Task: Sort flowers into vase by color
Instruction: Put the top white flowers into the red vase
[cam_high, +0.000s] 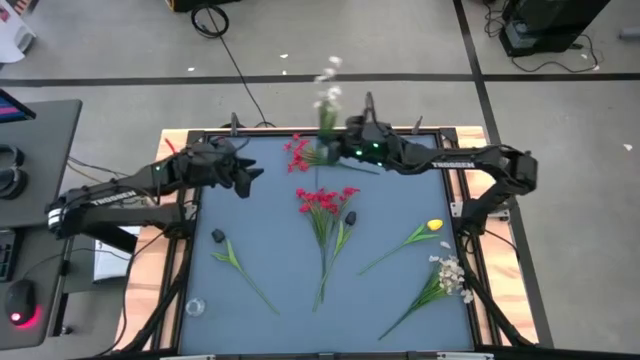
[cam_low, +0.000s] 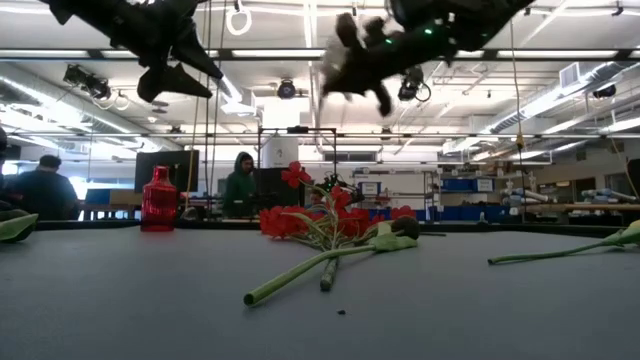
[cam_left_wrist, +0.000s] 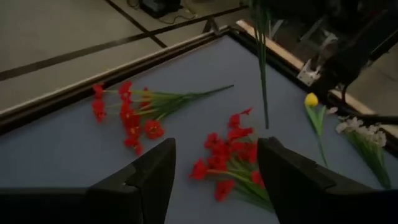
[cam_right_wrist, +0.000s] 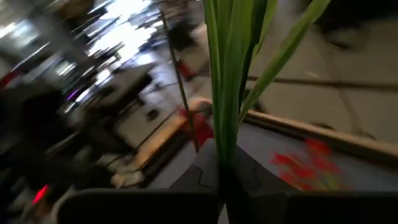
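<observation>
1. Carry step: the right gripper (cam_high: 335, 150), shut tight on the stem of a white flower sprig (cam_high: 328, 88), holds it upright above the table's (cam_high: 270, 220) far edge.
2. The left gripper (cam_high: 250, 180), open and empty, hovers near the far-left corner.
3. Next, I judge: lower the stem into a vase; the red vase (cam_low: 158, 200) suits red sprigs.
4. Lying flat: two red sprigs (cam_high: 322, 201), one yellow sprig (cam_high: 432, 227), one more white sprig (cam_high: 450, 273).
</observation>
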